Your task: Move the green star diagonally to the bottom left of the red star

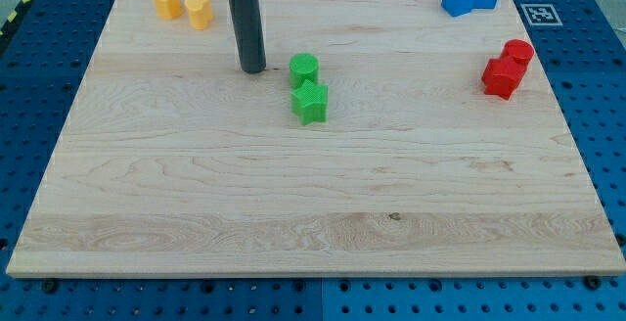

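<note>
The green star-shaped block (309, 103) lies on the pale wooden table (293, 213) a little above its middle, toward the top edge, touching a green round block (304, 68) just above it. The red star-shaped block (501, 77) sits near the right edge, with a red round block (518, 52) touching it. My tip (252, 68) stands just left of the green round block, apart from it. There is no gripper, only the rod, so it holds nothing. I judge the tip stands on the left because the star must be pushed rightward, far across the table.
</note>
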### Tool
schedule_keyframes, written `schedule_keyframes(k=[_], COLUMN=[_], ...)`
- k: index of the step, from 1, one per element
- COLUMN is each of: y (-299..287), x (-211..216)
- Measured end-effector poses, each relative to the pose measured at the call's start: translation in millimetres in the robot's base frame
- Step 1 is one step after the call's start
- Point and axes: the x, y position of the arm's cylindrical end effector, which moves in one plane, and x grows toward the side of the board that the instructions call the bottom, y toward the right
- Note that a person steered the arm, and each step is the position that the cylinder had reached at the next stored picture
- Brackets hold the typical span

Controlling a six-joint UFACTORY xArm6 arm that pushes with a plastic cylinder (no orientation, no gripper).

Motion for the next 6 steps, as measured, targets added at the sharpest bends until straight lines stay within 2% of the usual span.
schedule_keyframes(k=[2, 4, 6], y=[24, 93, 126], x=[49, 63, 121])
